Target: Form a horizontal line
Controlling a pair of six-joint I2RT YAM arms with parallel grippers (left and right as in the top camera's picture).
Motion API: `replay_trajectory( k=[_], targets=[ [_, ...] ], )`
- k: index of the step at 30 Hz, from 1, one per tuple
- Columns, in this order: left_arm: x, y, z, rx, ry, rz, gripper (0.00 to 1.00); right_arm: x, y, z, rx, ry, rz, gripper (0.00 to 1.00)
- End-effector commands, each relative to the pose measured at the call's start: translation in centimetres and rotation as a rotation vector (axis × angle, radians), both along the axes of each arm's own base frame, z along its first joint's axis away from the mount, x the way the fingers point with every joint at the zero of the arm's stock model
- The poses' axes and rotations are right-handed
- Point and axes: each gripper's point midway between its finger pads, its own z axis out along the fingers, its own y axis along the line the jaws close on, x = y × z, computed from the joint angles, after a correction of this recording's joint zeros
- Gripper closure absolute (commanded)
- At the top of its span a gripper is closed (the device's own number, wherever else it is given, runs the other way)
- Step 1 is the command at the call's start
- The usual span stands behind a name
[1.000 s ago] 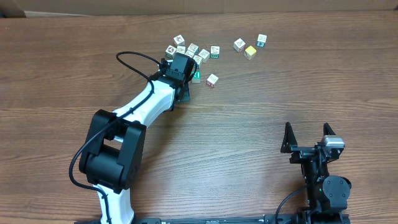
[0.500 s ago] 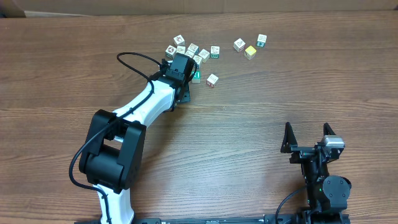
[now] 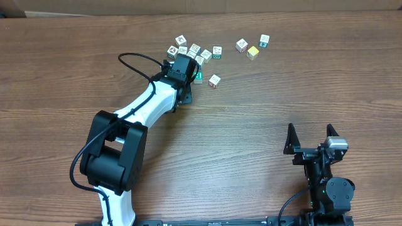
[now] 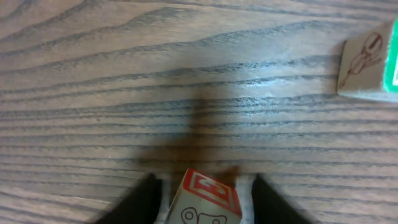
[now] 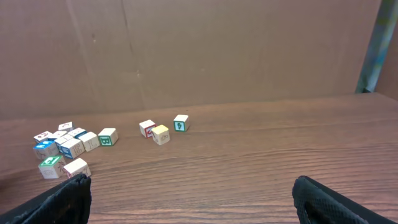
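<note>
At the table's 12 o'clock, the rough horizontal line of cubes [image 3: 195, 49] sits just at 12 of the left gripper [image 3: 188, 75], whose fingers flank a red-faced cube [image 4: 208, 198], clamped or released I can't tell; right gripper [image 3: 309, 139] at 5 o'clock, jaws wide apart.

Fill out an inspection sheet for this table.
Surface: wooden table, grained.
Job's things: red-faced cube sits inside the left gripper; no straight row seen.
Clutter: cube clump; yellow-faced cube apart at right; stray cube.
Grippers: left gripper's grip on the cube unclear; right gripper open, empty.
Cables: black cable looped beside left arm.
Surroundings: brown cardboard wall behind.
</note>
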Motion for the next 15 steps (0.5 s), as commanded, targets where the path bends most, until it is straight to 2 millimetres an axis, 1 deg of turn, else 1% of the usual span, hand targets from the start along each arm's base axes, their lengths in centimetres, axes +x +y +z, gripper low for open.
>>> replay_trajectory(
  k=[1, 5, 8, 11, 13, 15],
  targets=[
    [0.09, -0.19, 0.12, -0.001, -0.006, -0.015, 0.44, 0.00, 0.18, -0.24, -0.004, -0.002, 0.009, 0.00],
    [0.08, -0.21, 0.12, 0.038, 0.005, -0.103, 0.42, 0.00, 0.18, -0.24, -0.004, -0.002, 0.009, 0.00],
    [-0.11, -0.40, 0.01, 0.059, 0.023, -0.181, 0.46, 0.00, 0.18, -0.24, -0.004, -0.002, 0.009, 0.00],
    [-0.50, -0.86, -0.19, 0.066, 0.050, -0.272, 0.46, 0.00, 0.18, -0.24, -0.004, -0.002, 0.009, 0.00],
    [-0.66, -0.77, -0.26, 0.078, 0.059, -0.294, 0.47, 0.00, 0.18, -0.24, -0.004, -0.002, 0.009, 0.00],
    [-0.69, -0.83, -0.27, 0.075, 0.060, -0.296, 0.52, 0.00, 0.18, -0.24, -0.004, -0.002, 0.009, 0.00]
  ],
)
